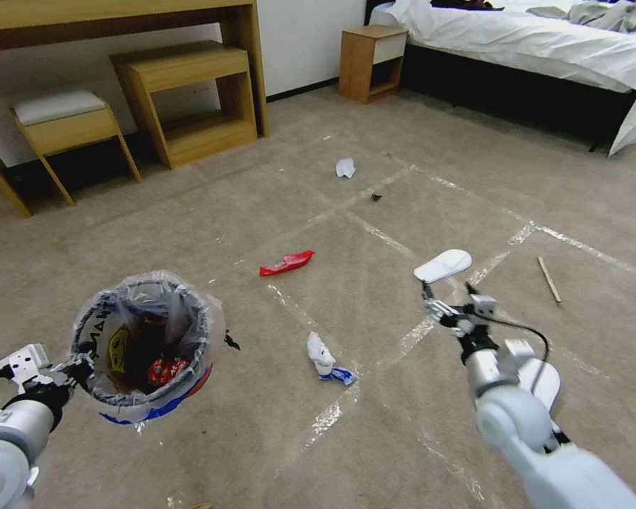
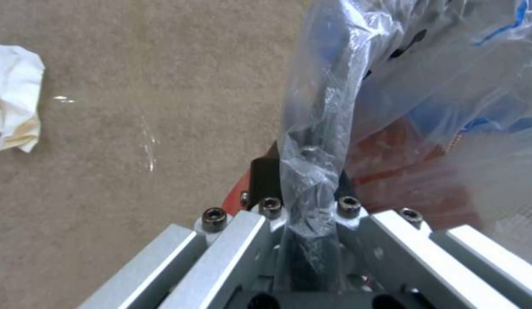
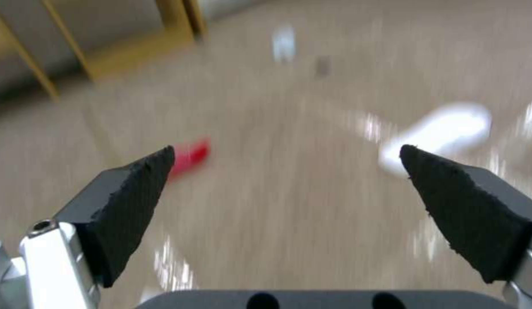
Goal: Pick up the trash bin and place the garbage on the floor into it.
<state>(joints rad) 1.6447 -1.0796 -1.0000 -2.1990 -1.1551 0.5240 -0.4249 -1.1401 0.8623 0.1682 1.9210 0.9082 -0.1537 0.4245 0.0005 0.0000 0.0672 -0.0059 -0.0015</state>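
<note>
Left claw (image 1: pixel 78 367) is clenched on the rim of the trash bin (image 1: pixel 145 346), holding it above the carpet; a red wrapper (image 1: pixel 166 369) lies inside. Right claw (image 1: pixel 438 300) is released and empty, poised just short of the white slipper (image 1: pixel 443 265). Red wrapper (image 1: pixel 287 263) and tissue wad (image 1: pixel 321 353) lie between bin and slipper.
</note>
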